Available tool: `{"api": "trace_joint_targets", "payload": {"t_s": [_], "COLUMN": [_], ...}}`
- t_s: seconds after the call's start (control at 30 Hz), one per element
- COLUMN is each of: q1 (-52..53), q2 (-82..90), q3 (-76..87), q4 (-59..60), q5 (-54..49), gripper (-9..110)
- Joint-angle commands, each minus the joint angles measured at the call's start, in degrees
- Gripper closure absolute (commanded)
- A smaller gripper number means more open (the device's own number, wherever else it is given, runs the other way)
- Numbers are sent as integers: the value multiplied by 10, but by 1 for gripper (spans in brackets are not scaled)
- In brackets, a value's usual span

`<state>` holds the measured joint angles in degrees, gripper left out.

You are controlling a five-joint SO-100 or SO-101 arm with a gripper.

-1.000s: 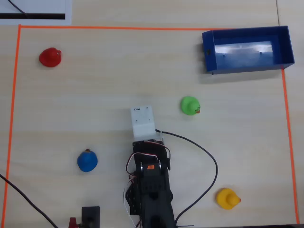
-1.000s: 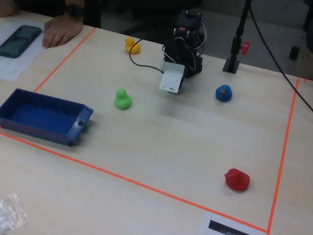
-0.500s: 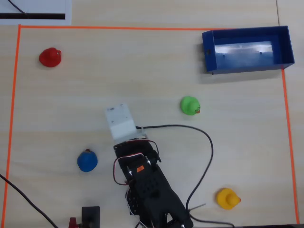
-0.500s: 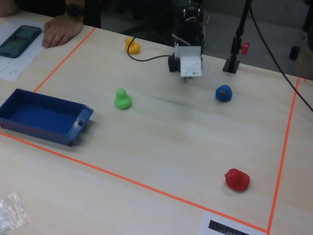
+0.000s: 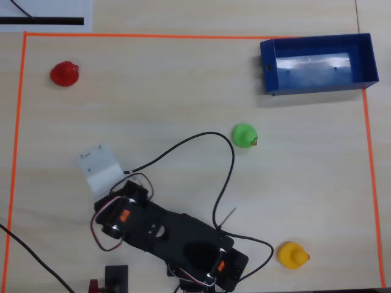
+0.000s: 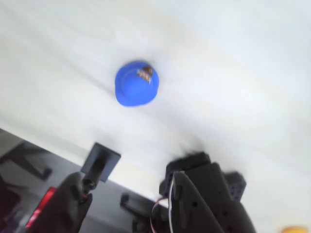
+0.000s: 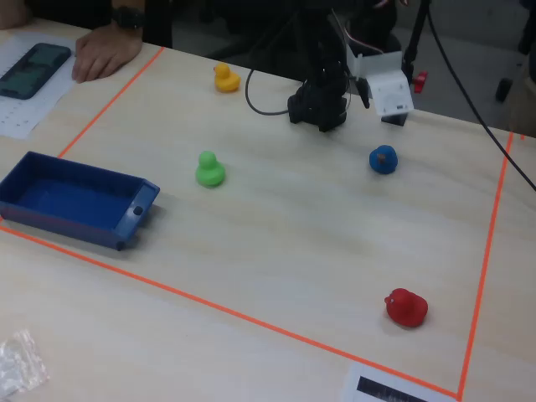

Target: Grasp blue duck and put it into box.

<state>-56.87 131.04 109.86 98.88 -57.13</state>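
The end effector (image 7: 387,94) sits at the upper right of the fixed view, a white-cased head folded close above the arm's black base (image 7: 318,105); whether its fingers are spread or closed cannot be told from any view. It holds nothing that can be seen. The blue duck (image 7: 383,159) stands on the table (image 7: 285,243) just below the end effector in the fixed view, apart from it, and appears as a blurred blue round in the upper left of the wrist view. In the overhead view the white head hides it.

The box (image 5: 316,63) lies at the upper right of the overhead view, its right end on the orange tape line (image 5: 371,183). Its pale shiny floor is bare; no duck is inside.

In that overhead view a green duck (image 5: 244,135) stands centre-right, a yellow duck (image 5: 292,254) at the lower right, and a red duck (image 5: 64,73) at the upper left.
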Motion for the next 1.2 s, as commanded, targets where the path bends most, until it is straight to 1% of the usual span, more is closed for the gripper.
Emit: {"api": "trace_joint_targets", "payload": {"t_s": [0.0, 0.07, 0.13, 0.17, 0.23, 0.33, 0.4, 0.43, 0.5, 0.7, 0.93, 1.17], "q1": [-32, -45, -63, -70, -76, -66, -50, -46, -42, -45, -30, 9], "q2": [-40, -62, -87, -103, -127, -156, -173, -181, -195, -252, -310, -370], "q3": [4, 32, 69, 80, 83, 40, -1, -18, -30, -28, 4, 5], "q4": [-1, -11, -25, -26, -39, -47, -47, -48, -63, -96, -175, -230], "q5": [16, 17, 4, -23, -33, -29, -22, -18, -18, -39, -40, -53], "gripper": [68, 63, 52, 52, 55, 57, 70, 72, 66, 61, 61, 61]}}
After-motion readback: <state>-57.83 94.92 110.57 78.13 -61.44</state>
